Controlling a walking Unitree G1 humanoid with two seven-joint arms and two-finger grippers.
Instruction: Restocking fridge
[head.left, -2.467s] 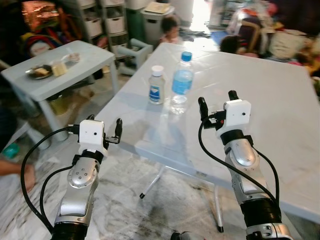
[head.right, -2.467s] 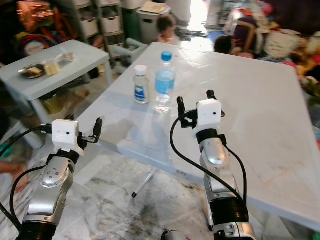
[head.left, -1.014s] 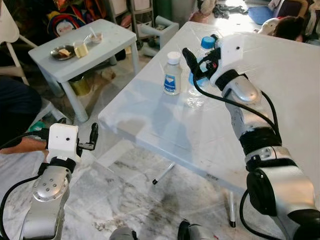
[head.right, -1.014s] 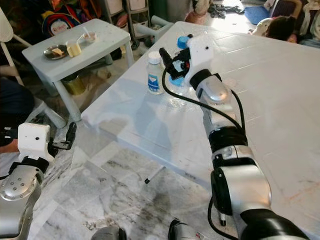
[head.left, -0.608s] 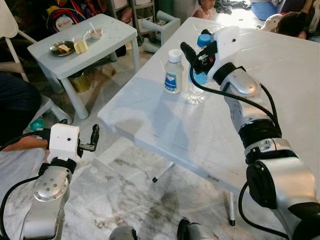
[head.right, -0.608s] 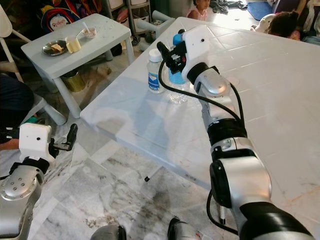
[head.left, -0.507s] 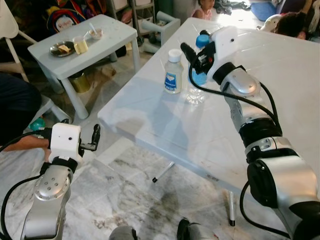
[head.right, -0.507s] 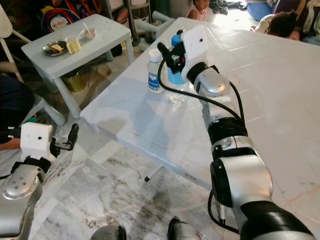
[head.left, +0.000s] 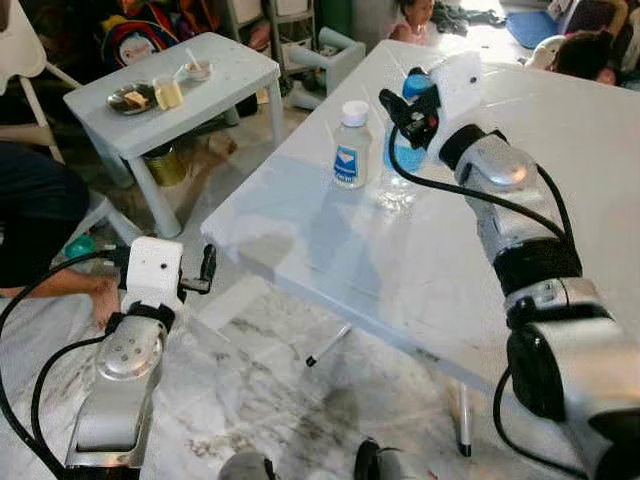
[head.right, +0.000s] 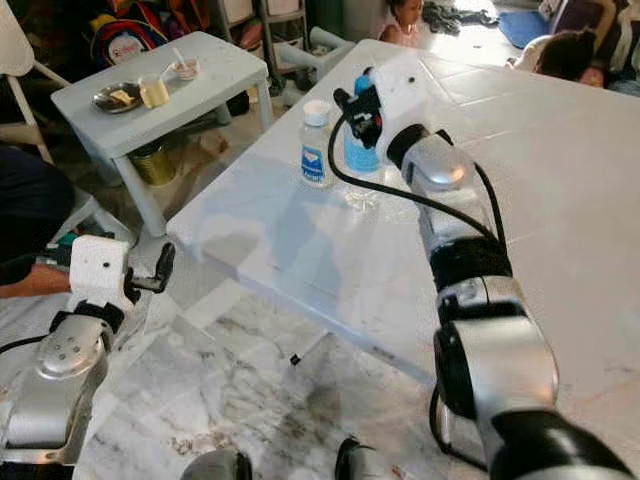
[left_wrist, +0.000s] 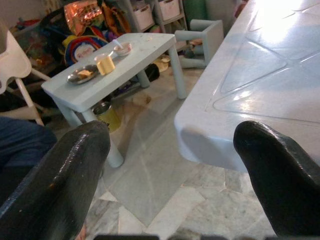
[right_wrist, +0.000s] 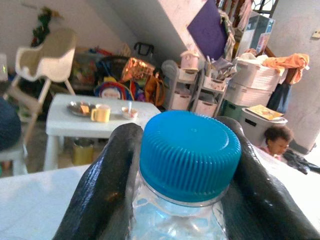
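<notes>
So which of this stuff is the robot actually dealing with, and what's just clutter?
Part of the job:
blue-capped water bottle, between the right gripper fingers
white-capped bottle beside it
white table

Just lying about:
small blue table with metal plate, yellow cup
high chair

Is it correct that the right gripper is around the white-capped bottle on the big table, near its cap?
Not quite. The right gripper is around the blue-capped bottle, near its cap, as the right wrist view shows. The white-capped bottle stands free beside it on the big table.
</notes>
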